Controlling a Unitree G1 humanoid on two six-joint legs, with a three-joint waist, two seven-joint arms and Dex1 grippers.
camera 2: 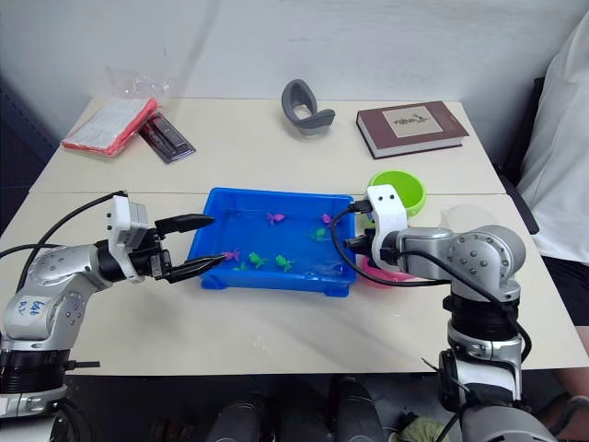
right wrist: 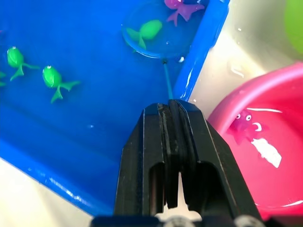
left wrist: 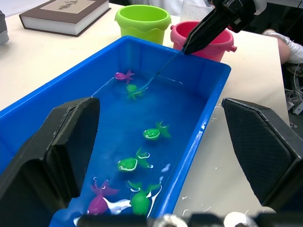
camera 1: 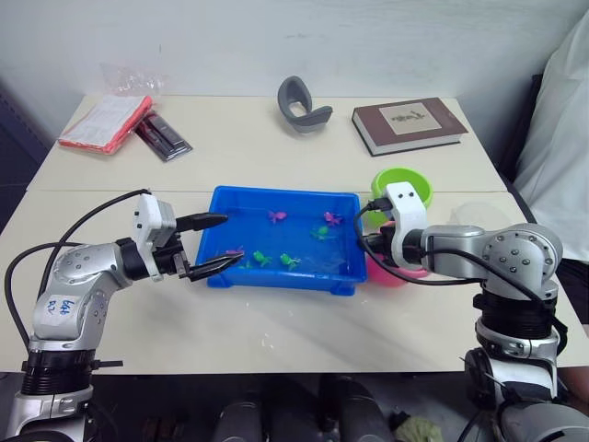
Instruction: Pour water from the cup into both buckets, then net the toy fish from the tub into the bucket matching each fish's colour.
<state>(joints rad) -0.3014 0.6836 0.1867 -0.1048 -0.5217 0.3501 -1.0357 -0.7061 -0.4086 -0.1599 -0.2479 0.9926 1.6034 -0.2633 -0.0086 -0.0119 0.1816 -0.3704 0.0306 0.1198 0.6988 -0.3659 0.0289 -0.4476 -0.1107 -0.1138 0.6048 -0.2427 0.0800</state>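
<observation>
The shallow bright blue plastic tub (camera 1: pixel 342 241) sits mid-table, bare tabletop on its near side. Beyond its right rim stand the lime green pail (camera 1: pixel 402 184) and the pink pail (right wrist: pixel 265 156). The right gripper (right wrist: pixel 171 111), jaws pinched together on the net's thin stick (right wrist: pixel 167 81), holds the light blue hoop (right wrist: pixel 156 34) in the tub's water around a green toy fish (right wrist: pixel 147 30). The left gripper (camera 1: pixel 217 242), jaws apart, hovers well above the tub's left end.

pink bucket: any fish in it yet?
Yes. The pink bucket holds one pink fish in water, seen from the right wrist view beside the right claw gripping the net.
</observation>
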